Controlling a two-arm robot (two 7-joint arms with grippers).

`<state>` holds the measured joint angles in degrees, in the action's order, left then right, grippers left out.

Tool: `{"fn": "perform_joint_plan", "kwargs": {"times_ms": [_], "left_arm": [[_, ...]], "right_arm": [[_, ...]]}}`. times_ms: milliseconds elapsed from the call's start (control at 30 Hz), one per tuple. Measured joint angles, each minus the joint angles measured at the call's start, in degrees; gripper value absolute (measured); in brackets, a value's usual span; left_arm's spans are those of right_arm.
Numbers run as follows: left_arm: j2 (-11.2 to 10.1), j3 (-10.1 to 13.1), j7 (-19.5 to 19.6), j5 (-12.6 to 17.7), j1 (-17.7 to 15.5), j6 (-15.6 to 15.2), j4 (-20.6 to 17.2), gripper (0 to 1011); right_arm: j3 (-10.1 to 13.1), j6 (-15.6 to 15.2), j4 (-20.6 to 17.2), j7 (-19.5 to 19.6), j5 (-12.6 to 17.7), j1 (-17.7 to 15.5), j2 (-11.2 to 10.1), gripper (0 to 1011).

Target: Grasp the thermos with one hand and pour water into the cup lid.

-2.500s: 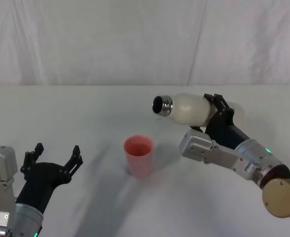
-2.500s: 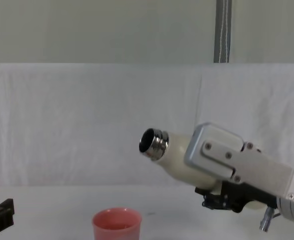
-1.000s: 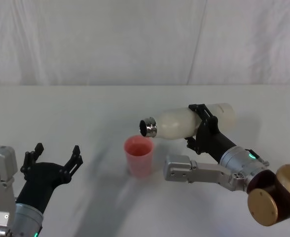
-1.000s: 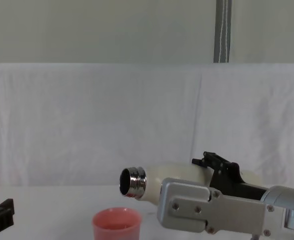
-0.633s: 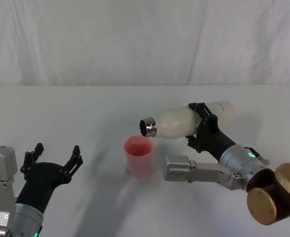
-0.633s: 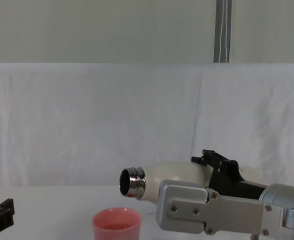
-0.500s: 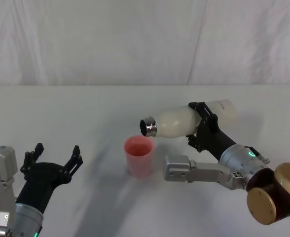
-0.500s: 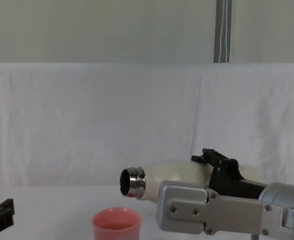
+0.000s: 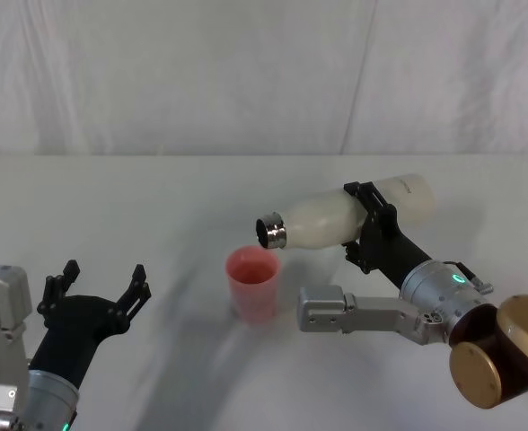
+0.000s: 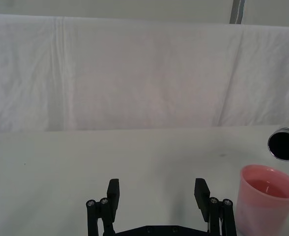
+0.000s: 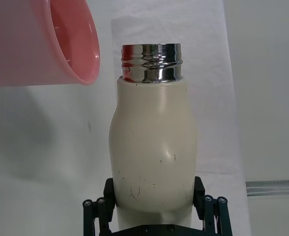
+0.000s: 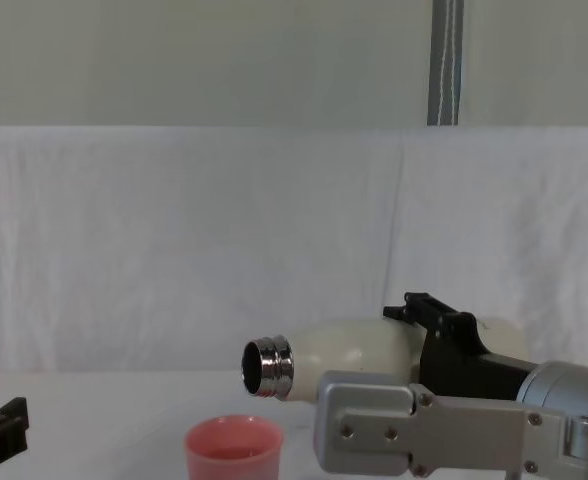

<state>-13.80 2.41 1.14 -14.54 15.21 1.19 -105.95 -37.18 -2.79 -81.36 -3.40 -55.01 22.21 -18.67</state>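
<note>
Thermos [image 9: 336, 218] held nearly horizontal above the table [image 9: 156, 197] in the head view, steel neck [image 9: 270, 232] aimed toward the robot's left and tipped slightly down, mouth just above and beside the rim of the cup lid [image 9: 252, 283]. Clamped around the rear half of the body by the right gripper [image 9: 372, 224], jaws closed on the cream wall. Left gripper [image 9: 98, 285] parked low at the robot's left, fingers spread wide, well apart from the pink cup.

Chest view: thermos [image 12: 359, 355] lying on its side, long axis running left to right, neck [image 12: 267, 368] over the right edge of the cup lid [image 12: 234, 447]. Right gripper [image 12: 444, 335] wrapped over the bottle from the near right side.

Left wrist view: left gripper [image 10: 157, 194] open and empty; cup lid [image 10: 266, 199] standing upright on the table, dark thermos mouth [image 10: 284, 144] just above its rim.

Right wrist view: thermos [image 11: 153, 147] seated between the black fingers [image 11: 99, 209], neck pointing away from the wrist, cup lid [image 11: 41, 46] beside the mouth.

No stream visible. Judged: further downward tilt of the neck needed, mouth kept over the cup opening.
</note>
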Motion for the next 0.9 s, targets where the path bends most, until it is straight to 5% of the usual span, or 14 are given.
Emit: {"fn": "perform_joint_plan", "kwargs": {"times_ms": [900], "left_arm": [[0.0, 0.0, 0.0, 0.0, 0.0, 0.0, 0.0, 1001]], "right_arm": [[-0.59, -0.15, -0.49, 0.12, -1.69, 0.84, -0.89, 950]]}}
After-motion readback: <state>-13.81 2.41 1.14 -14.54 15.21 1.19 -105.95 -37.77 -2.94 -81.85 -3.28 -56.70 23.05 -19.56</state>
